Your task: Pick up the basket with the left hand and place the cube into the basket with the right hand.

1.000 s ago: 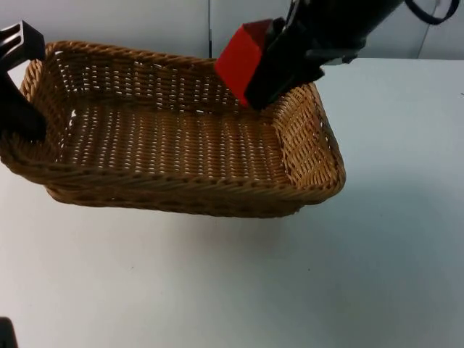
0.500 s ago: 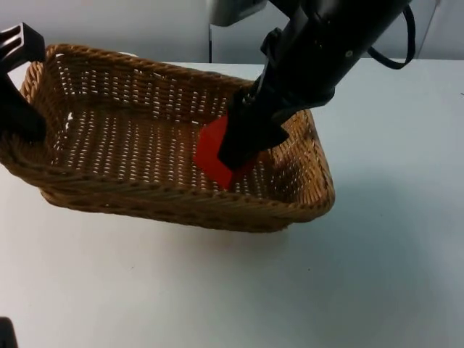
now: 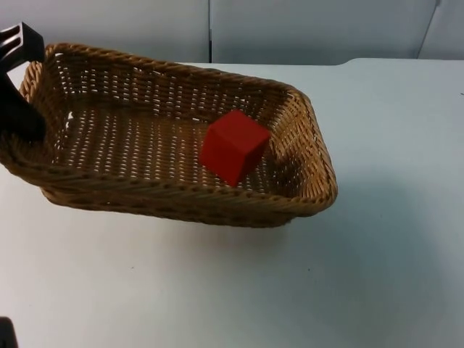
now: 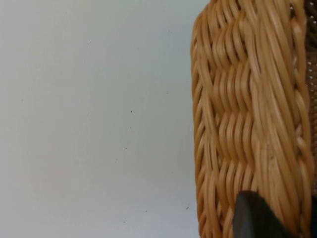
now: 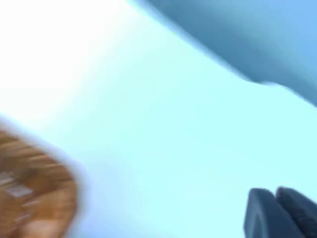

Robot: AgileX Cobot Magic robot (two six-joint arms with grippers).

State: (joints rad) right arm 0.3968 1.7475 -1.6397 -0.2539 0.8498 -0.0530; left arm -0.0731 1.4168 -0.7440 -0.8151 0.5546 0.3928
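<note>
The brown wicker basket (image 3: 109, 185) hangs a little above the white table, and my left gripper (image 3: 25, 119) is shut on its left rim. In the left wrist view the woven basket wall (image 4: 237, 114) runs close along one black fingertip (image 4: 255, 215). A red cube (image 3: 233, 145) lies tilted inside the basket, toward its right end, free of any gripper. My right gripper (image 5: 280, 214) is away from the basket over bare table; the blurred right wrist view catches a corner of the basket (image 5: 29, 193).
White table top (image 3: 377, 246) stretches in front of and to the right of the basket. The grey partition wall (image 3: 312, 29) closes off the far edge just behind it.
The right arm lowered the red cube into the basket, let go of it and pulled back out of the top view. The basket stayed in the left gripper, barely shifting.
</note>
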